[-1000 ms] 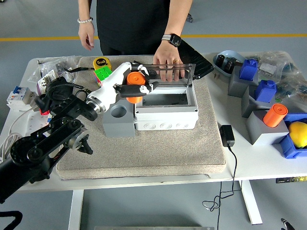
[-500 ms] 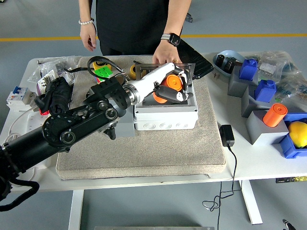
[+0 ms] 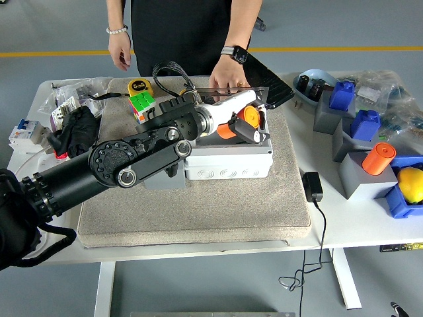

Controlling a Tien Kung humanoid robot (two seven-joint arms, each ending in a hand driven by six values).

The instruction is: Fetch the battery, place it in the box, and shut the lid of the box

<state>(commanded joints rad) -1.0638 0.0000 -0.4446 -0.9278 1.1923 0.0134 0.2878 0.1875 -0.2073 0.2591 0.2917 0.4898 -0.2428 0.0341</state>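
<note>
The left hand (image 3: 243,123) gripped the orange round battery (image 3: 246,119), just over the open grey plastic box (image 3: 228,158). Behind it, a person's hand (image 3: 228,74) touched the clear lid (image 3: 259,92).

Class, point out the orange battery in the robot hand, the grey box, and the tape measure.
orange battery (image 3: 248,117), head view, its orange side.
grey box (image 3: 228,165), head view, front wall.
tape measure (image 3: 139,86), head view, yellow top.

Box (image 3: 228,162): light grey plastic, smooth, matt; lid (image 3: 261,99) clear and glossy. Battery (image 3: 239,121): orange, smooth plastic look. Left hand (image 3: 239,117): white glossy shell. Arm (image 3: 119,168): matt black with metal joint discs. Mat (image 3: 264,205): beige cloth, rough, felt-like. Table (image 3: 357,221): white, smooth.
</note>
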